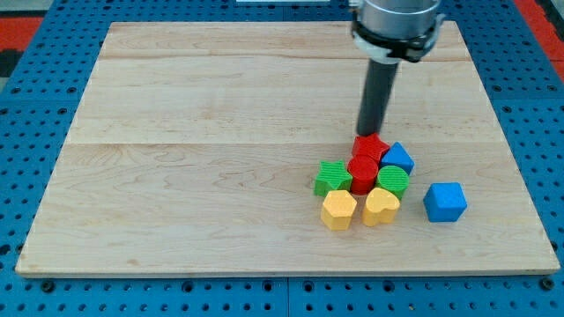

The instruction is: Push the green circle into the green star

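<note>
The green circle [393,180] lies in a tight cluster at the board's lower right. The green star [332,178] lies to its left, with a red cylinder [362,173] between the two. My tip [368,134] is at the end of the dark rod, just above the cluster, touching or nearly touching the top edge of a red star [372,148]. The tip is above and left of the green circle, and above and right of the green star.
A blue block [398,158] sits right of the red star. A yellow hexagon [338,210] and a yellow heart [381,206] lie at the cluster's bottom. A blue cube [444,202] stands apart to the right. The wooden board [220,132] rests on a blue pegboard.
</note>
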{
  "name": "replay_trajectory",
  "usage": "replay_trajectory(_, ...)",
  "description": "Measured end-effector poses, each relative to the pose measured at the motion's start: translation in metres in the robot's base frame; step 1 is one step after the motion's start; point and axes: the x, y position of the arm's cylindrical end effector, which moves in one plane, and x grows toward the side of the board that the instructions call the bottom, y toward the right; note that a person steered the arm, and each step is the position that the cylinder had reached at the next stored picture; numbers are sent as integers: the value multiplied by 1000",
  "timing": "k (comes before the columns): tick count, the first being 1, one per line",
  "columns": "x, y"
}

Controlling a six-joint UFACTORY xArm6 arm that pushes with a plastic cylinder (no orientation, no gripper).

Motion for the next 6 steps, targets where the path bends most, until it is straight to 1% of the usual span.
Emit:
replay_trajectory(1, -3, 68)
replay_trajectory(2, 41, 84)
replay_trajectory(3, 91, 68)
replay_trajectory(6, 88, -30)
